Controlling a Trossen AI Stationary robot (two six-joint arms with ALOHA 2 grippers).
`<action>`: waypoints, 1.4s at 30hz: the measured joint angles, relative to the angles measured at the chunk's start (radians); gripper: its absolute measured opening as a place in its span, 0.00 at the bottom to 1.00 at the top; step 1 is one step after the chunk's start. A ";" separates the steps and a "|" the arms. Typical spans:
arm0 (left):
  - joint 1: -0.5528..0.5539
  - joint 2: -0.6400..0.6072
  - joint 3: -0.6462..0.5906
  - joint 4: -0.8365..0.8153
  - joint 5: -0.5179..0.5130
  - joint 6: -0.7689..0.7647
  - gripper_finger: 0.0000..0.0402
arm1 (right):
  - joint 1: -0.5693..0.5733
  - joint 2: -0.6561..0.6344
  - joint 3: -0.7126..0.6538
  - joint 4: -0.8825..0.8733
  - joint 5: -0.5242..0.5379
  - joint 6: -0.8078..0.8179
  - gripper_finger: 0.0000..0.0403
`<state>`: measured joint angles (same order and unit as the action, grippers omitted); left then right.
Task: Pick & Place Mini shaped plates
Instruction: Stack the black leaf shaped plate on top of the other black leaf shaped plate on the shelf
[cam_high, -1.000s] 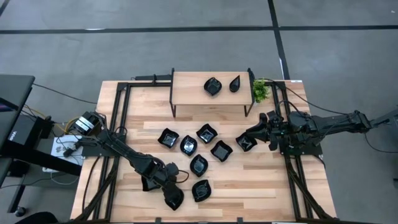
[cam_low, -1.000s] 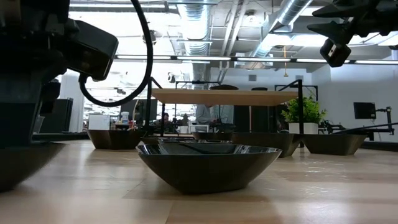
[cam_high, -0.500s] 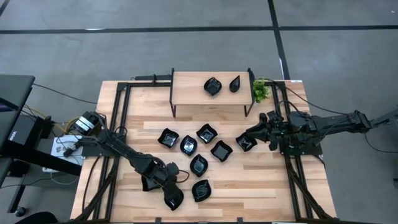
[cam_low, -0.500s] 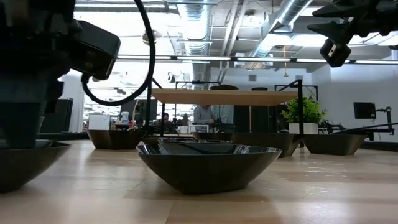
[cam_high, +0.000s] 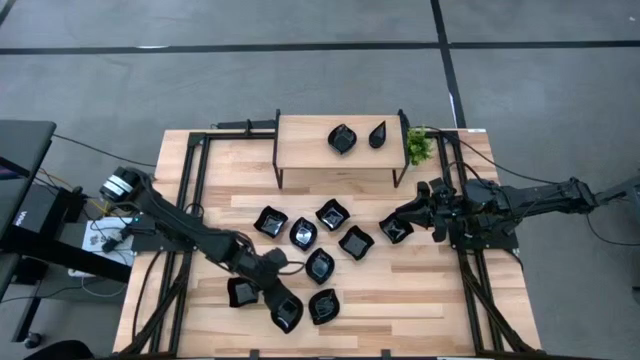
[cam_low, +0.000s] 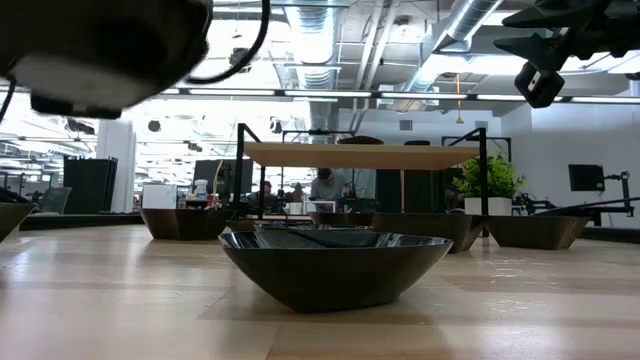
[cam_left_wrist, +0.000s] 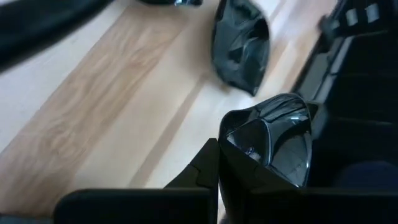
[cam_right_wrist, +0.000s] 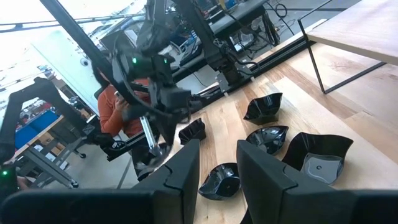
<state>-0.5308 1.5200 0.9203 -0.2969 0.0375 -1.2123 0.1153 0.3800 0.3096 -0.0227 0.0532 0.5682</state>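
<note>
High view: my left gripper (cam_high: 283, 310) pinches one glossy black mini plate (cam_high: 288, 313) near the front edge of the wooden table (cam_high: 445, 320), its fingers pressed tight on the rim, with the dish seen tilted and clear of the boards in the left wrist view (cam_left_wrist: 273, 146). Just beside it lie two more dishes, one at (cam_high: 241, 293) and one at (cam_high: 323, 305). Farther back, a loose cluster of black plates (cam_high: 318, 240) sits mid-table, and two plates (cam_high: 343, 138) rest on the small raised shelf (cam_high: 300, 145), next to a green plant (cam_high: 418, 147). My right gripper (cam_high: 412, 212) waits near the right side of the table, fingers spread a little over another plate (cam_high: 395, 230) without gripping it. From table height, one dark dish (cam_low: 335, 265) fills the foreground.
</note>
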 joint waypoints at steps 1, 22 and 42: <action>0.006 -0.015 0.000 -0.004 0.000 -0.008 0.01 | 0.000 0.000 0.000 0.000 0.000 0.000 0.25; 0.296 -0.189 0.003 0.012 -0.061 0.130 0.01 | 0.000 0.053 0.021 0.171 0.000 0.061 0.25; 0.570 -0.188 0.132 0.011 -0.206 0.608 0.01 | -0.001 0.595 0.688 -0.364 0.184 -0.187 0.25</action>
<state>0.0388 1.3319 1.0519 -0.2863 -0.1681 -0.6046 0.1146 0.9753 0.9974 -0.3866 0.2376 0.3815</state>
